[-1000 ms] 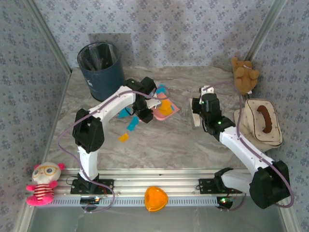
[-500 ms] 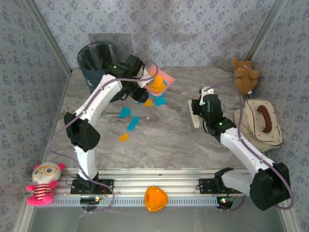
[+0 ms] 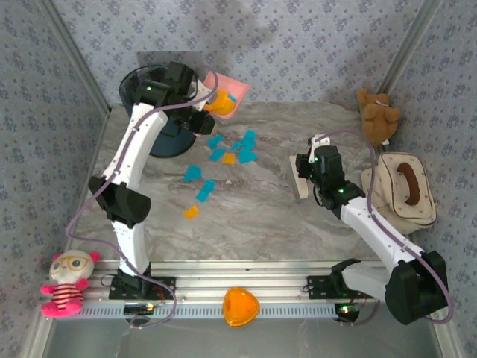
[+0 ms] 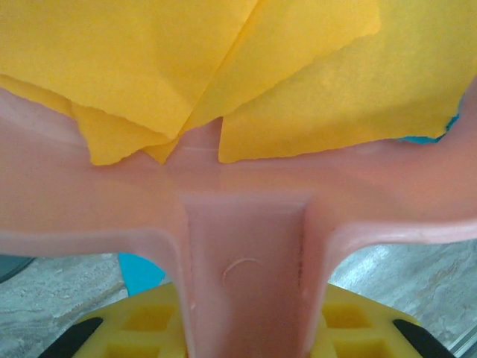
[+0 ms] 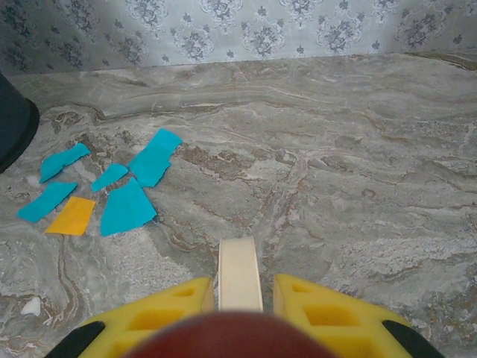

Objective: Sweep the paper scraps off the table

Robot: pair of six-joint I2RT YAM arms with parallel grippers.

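Note:
My left gripper is shut on the handle of a pink dustpan, held up in the air beside the dark bin. In the left wrist view, orange paper scraps lie in the dustpan, whose handle sits between my left gripper's yellow fingers. Several cyan and orange paper scraps lie loose on the table, also visible as paper scraps in the right wrist view. My right gripper is shut on a cream brush, low over the table, right of the scraps.
A brown teddy and a cream hat-like pouch sit at the right edge. An orange heart dish and a pink doll rest by the front rail. The bin's rim shows at far left.
The left arm lifted the dustpan off the table and swung it up and left toward the bin. Several scraps now lie uncovered on the table. The right arm hardly moved.

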